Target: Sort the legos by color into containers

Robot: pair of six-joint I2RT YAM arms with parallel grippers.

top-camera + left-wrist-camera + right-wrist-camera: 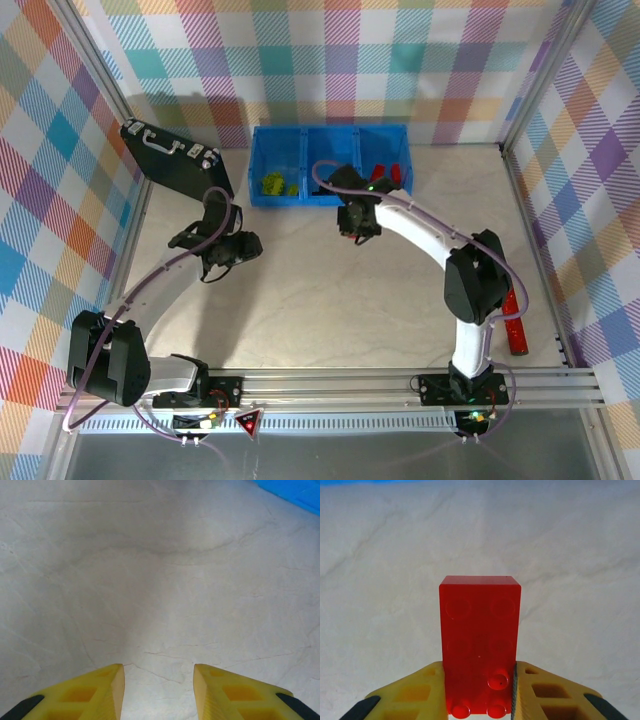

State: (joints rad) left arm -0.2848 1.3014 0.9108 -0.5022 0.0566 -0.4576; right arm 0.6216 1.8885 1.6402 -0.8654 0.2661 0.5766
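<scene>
Right gripper grips a red brick, left gripper gapes empty. I clear the bin wall, releasing low among the reds

A robot-learning lab cell, staged for tabletop trials
The counter was a pale stone-look sheet fenced by aluminium extrusion rails and slanting posts, with pastel plaid cloth hung as walls on three sides. The left arm and right arm, white and black, stood bolted to the near rail, lilac cables looped along them and small lights glowing at their bases beside a red warning triangle. The few props, a blue three-part bin, a black briefcase and a red tube, lay spread apart like test pieces rather than household clutter
</scene>
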